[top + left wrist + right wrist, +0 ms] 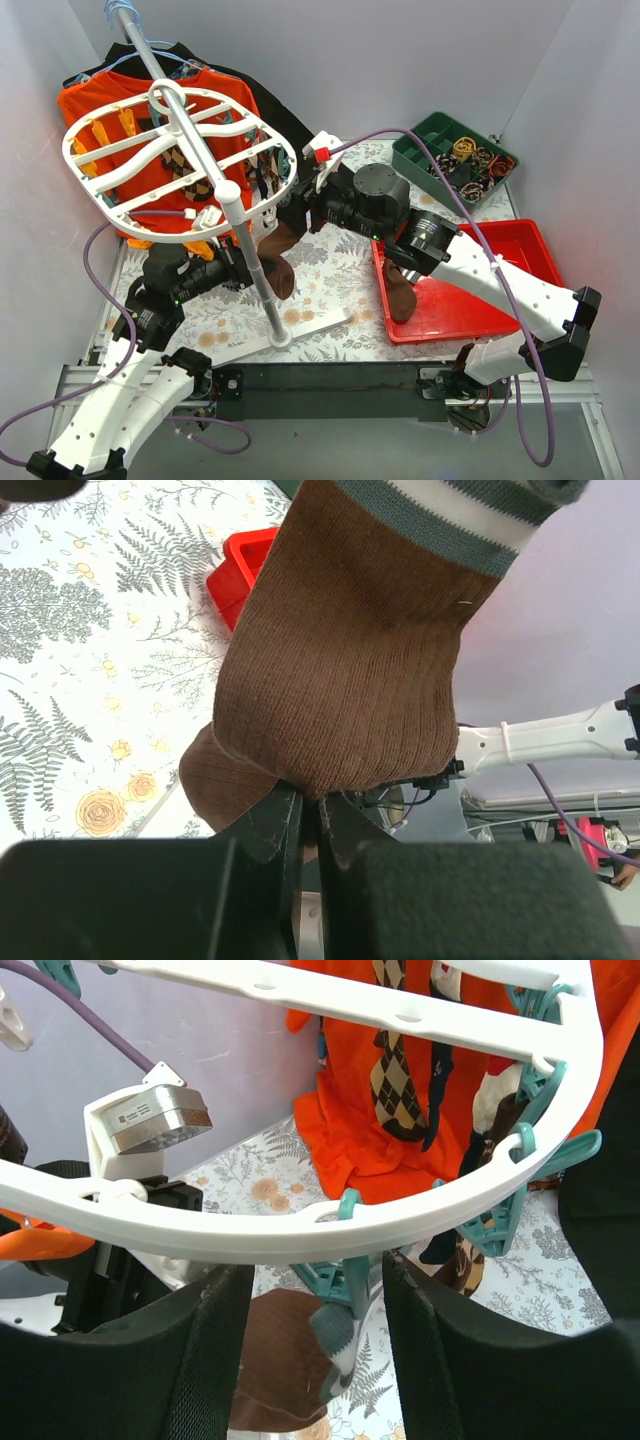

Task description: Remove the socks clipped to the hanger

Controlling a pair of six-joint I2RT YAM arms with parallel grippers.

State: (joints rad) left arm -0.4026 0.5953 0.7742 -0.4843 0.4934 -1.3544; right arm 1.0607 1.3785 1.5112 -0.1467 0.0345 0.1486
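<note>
The white oval hanger stands on its pole at the left. A brown sock with a grey-and-white striped cuff hangs from a teal clip on the hanger's near right rim. My left gripper is shut on the sock's lower edge, the jaws pinching the fabric. My right gripper is open, its fingers on either side of that clip, just below the rim. An argyle sock and a dark sock hang further in.
An orange shirt hangs behind the hanger. A red tray at the right holds a brown sock. A green bin with several coiled things stands at the back right. The floral tablecloth lies under the arms.
</note>
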